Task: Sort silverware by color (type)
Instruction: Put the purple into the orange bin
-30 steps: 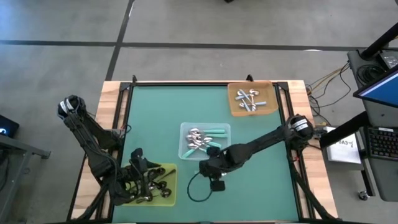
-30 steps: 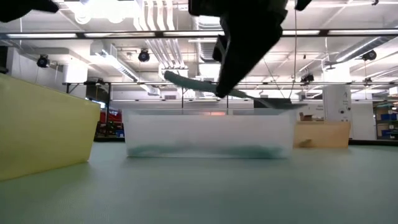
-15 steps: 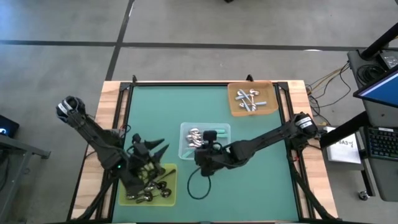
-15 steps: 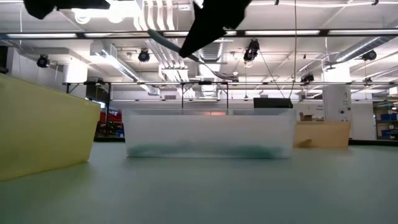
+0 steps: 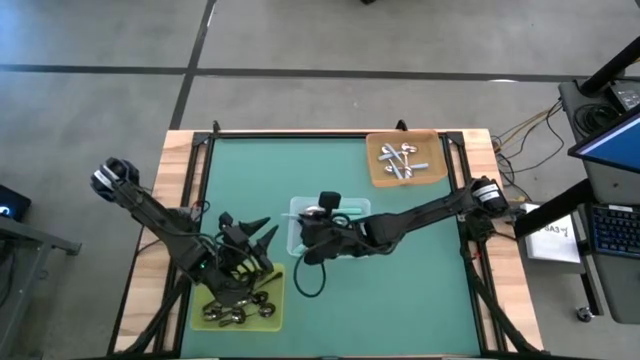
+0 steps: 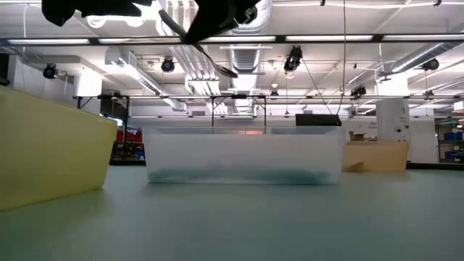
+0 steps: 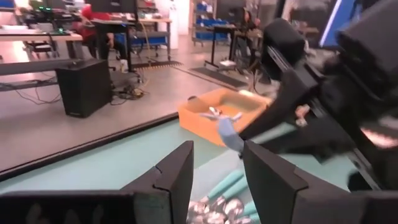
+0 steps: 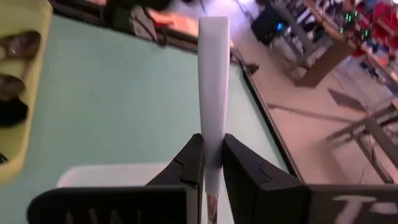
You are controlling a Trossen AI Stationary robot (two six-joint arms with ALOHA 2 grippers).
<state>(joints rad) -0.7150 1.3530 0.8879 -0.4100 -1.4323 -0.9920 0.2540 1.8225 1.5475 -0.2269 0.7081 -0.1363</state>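
Our right gripper (image 8: pixel 211 163) pinches a pale-handled spoon (image 8: pixel 212 81) narrowly between its fingers, handle sticking straight out, poised above the clear tray (image 5: pixel 296 243) at table centre. Inside that tray lie teal-handled spoons (image 7: pixel 229 185). At about seven o'clock from there, our left gripper (image 7: pixel 216 168) hovers with its fingers parted and nothing between them, over the yellow-green tray (image 5: pixel 272 318) of dark spoons (image 5: pixel 235 315). At one o'clock, the orange tray (image 5: pixel 378 176) holds silver spoons (image 5: pixel 399 159).

Green-topped table (image 5: pixel 250 180) carrying three trays

Orange tray (image 5: pixel 405 160) at the far right corner, clear tray (image 5: pixel 330 226) mid-table, yellow tray (image 5: pixel 242 298) against the near edge.
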